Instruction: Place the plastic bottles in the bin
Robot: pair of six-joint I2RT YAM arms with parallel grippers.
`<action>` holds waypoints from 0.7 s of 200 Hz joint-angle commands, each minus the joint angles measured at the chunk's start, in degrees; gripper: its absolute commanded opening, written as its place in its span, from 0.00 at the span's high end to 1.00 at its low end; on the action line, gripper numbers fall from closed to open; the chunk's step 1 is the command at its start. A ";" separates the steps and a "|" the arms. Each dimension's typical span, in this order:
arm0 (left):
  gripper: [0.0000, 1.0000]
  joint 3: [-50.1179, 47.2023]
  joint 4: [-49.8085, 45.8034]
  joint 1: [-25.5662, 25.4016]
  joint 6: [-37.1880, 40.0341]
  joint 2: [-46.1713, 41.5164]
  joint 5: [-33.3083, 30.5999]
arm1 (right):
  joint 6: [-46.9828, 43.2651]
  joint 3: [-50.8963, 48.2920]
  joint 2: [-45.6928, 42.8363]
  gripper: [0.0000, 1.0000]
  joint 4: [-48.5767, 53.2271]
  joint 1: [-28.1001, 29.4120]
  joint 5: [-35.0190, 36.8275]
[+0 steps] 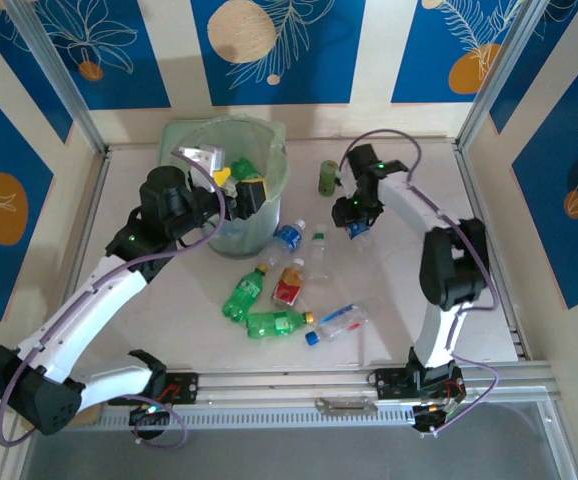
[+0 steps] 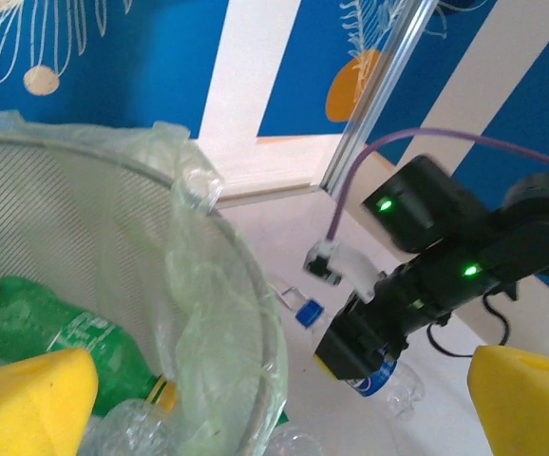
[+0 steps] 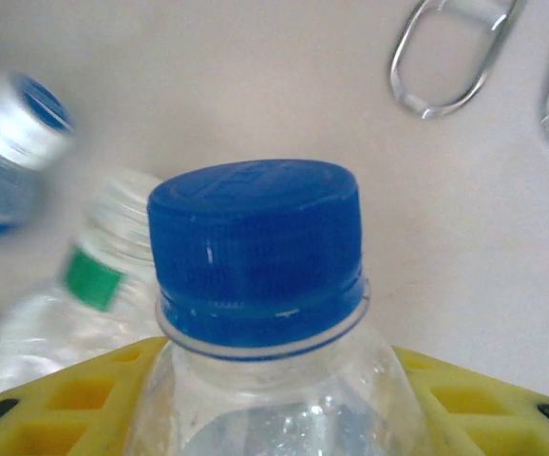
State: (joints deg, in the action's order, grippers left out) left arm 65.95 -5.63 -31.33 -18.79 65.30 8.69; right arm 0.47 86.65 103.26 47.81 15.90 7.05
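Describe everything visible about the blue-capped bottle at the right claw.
Clear plastic bottle with a ribbed blue screw cap and a clear collar ring beneath it. Its shoulder sits between the yellow pads of the right claw, which press against it on both sides. The pale table lies behind it.

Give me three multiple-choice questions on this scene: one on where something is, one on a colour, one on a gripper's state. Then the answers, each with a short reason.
1. The left gripper hangs over:
A the far right corner
B the bin
C the near edge

2. The cap on the bottle between the right gripper's fingers is:
A red
B yellow
C blue

3. The left gripper is:
A open
B shut on a green bottle
C shut on nothing

Answers:
1 B, its wrist view looks down into the lined bin.
2 C, the right wrist view shows a blue cap.
3 A, its yellow pads stand far apart with nothing between them.
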 commanded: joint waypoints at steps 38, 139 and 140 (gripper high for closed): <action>0.00 6.28 -3.97 -4.50 2.38 4.93 3.15 | 22.47 -8.97 -16.69 0.54 -18.44 -4.54 -23.96; 0.00 10.34 -3.11 -15.12 3.34 13.01 1.06 | 54.54 -23.63 -28.78 0.59 -57.59 0.68 -24.78; 0.00 10.34 -3.09 -15.18 3.29 13.10 1.11 | 54.59 -23.68 -28.89 0.59 -57.80 0.83 -24.66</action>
State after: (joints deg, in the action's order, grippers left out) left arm 74.74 -9.96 -44.84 -14.55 76.31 10.04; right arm 48.95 63.11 78.67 1.89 14.37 -18.17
